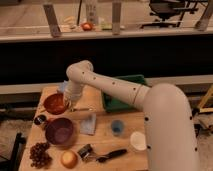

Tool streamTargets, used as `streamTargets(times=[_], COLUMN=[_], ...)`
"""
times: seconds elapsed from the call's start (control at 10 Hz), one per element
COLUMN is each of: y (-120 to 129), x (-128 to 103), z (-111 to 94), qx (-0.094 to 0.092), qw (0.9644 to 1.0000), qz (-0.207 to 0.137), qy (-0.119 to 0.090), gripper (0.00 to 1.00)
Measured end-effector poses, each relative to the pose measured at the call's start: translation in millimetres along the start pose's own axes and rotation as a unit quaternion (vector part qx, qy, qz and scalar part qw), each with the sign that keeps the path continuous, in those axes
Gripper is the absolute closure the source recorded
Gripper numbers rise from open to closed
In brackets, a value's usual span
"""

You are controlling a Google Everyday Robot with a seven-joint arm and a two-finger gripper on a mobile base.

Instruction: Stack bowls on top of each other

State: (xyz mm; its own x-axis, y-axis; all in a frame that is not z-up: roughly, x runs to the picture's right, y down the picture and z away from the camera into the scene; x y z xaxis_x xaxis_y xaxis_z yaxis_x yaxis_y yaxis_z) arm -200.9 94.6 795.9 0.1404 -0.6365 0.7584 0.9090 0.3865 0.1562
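Camera view: on a wooden table (102, 142), the gripper (67, 103) sits at the right rim of the orange-red bowl (53, 103); whether it grips cannot be told. The purple-maroon bowl (60, 131) stands separately just in front, its inside bare. A blue cup (117, 127) and a white cup (138, 141) stand to the right.

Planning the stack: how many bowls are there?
2: the orange-red bowl at back left, with the gripper by its right rim, and the purple bowl just in front. None looks hidden.

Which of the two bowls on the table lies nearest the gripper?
The glossy orange-red bowl: the gripper is at its rim, while the dull purple bowl sits apart, closer to the camera.
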Motion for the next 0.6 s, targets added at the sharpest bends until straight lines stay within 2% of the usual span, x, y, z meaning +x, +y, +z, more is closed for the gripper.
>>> streamTargets(times=[0.3,0.6], y=[19.6,30.4], x=[-36.1,-55.7], z=[16.9,31.6], qx=[0.009,0.009], qw=[0.9995,0.9987], qz=[-0.031,-0.050], qy=[-0.002,-0.002], gripper=[0.97,0.97])
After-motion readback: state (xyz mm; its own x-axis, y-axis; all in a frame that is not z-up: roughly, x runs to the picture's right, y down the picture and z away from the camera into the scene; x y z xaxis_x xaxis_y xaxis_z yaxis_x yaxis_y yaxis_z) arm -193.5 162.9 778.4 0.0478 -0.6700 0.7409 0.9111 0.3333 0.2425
